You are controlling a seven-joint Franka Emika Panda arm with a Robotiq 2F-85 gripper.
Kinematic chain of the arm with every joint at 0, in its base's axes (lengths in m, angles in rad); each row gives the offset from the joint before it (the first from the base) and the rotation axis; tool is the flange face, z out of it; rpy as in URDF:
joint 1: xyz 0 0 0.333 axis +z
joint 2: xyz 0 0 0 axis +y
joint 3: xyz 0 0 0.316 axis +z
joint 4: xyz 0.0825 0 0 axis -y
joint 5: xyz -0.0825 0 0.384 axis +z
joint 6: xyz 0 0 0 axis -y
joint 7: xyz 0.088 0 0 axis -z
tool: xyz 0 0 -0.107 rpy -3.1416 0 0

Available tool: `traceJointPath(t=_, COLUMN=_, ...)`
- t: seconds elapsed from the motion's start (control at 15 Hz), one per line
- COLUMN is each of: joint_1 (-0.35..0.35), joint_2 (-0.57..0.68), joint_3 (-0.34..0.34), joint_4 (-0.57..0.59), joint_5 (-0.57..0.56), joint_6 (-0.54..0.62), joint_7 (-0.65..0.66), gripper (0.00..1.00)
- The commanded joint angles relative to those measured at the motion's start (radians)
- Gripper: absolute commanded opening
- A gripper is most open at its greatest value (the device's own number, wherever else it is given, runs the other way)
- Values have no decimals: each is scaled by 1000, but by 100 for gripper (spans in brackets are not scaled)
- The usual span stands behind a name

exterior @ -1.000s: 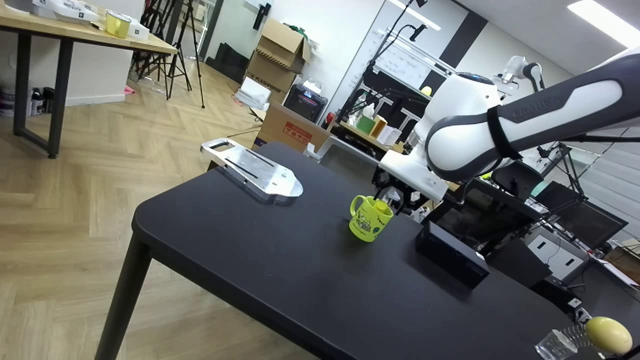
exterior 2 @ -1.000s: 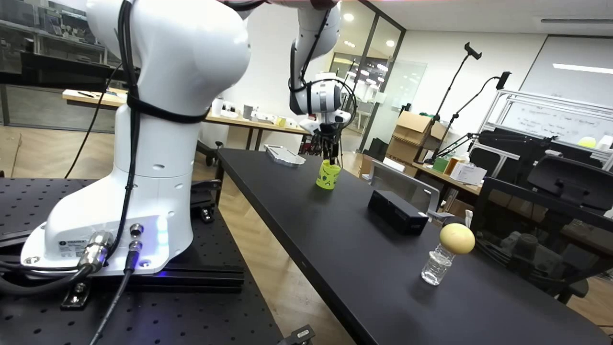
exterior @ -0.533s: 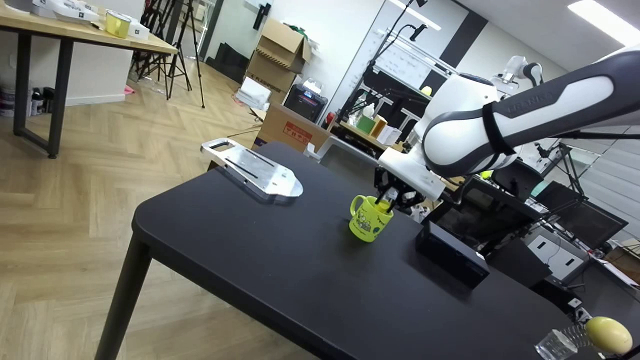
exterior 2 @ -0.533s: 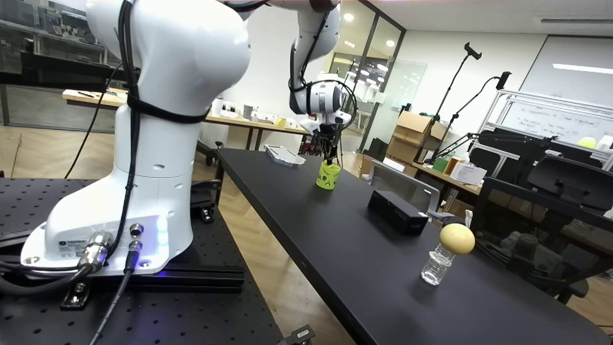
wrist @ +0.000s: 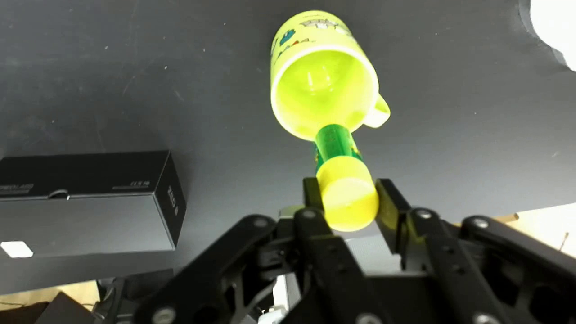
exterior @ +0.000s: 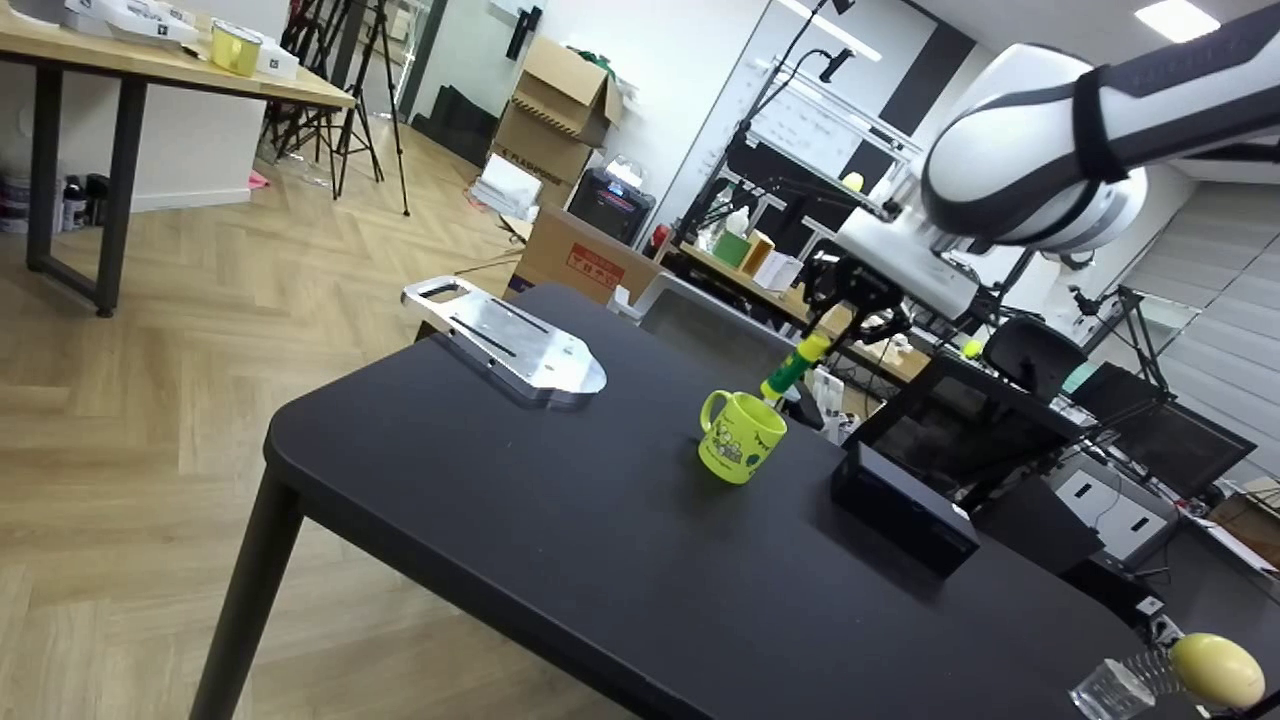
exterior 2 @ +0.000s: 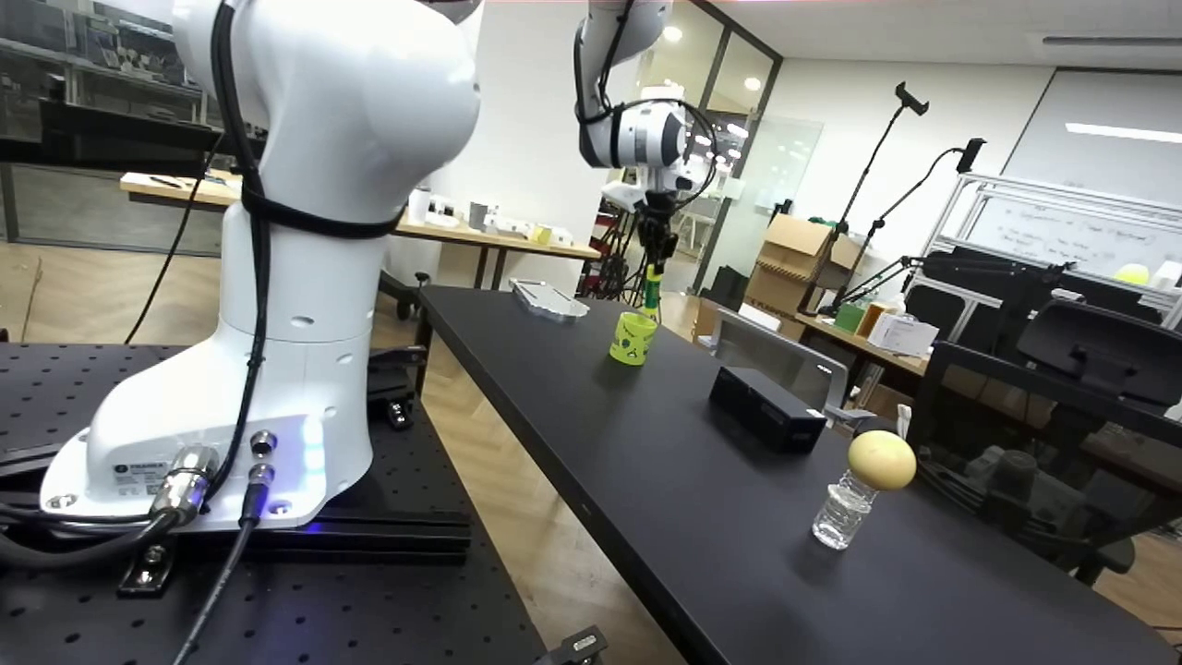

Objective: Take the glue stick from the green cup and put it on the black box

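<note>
My gripper (wrist: 347, 198) is shut on the yellow cap of the glue stick (wrist: 335, 141), one finger pressed to each side. The green body of the glue stick (exterior: 790, 374) points downward, slightly tilted, above and beside the rim of the green cup in an exterior view. The lime-green cup (exterior: 735, 445) stands upright on the dark table, its handle facing away from the black box. In the wrist view the cup (wrist: 310, 38) shows a bare yellow-green inside. The black box (exterior 2: 766, 409) lies flat on the table in both exterior views, and at the lower left of the wrist view (wrist: 90, 198).
A silver metal plate (exterior: 510, 340) lies near the table's far end, beyond the cup. A clear jar (exterior 2: 840, 513) topped by a pale yellow ball (exterior 2: 881, 460) stands past the black box. A grey chair back (exterior 2: 780, 351) rises beside the table edge.
The gripper closed on the glue stick inside the cup. It has since risen with the stick, which is now lifted out above the rim. Cup and box stayed put.
</note>
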Motion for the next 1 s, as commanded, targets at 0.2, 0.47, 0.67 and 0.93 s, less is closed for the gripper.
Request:
traceJointPath(t=0.2, joint_1=-113, joint_2=-84, joint_3=11, joint_4=68, joint_5=33, joint_6=-205, joint_7=-233, gripper=9)
traceJointPath(t=0.47, joint_1=-209, joint_2=5, joint_3=26, joint_4=207, joint_5=129, joint_6=-359, joint_7=-449, gripper=9)
traceJointPath(t=0.67, joint_1=-249, joint_2=95, joint_3=20, joint_4=334, joint_5=154, joint_6=-433, joint_7=-574, gripper=9)
traceJointPath(t=0.93, joint_1=-275, joint_2=200, joint_3=11, joint_4=491, joint_5=157, joint_6=-496, joint_7=-652, gripper=9)
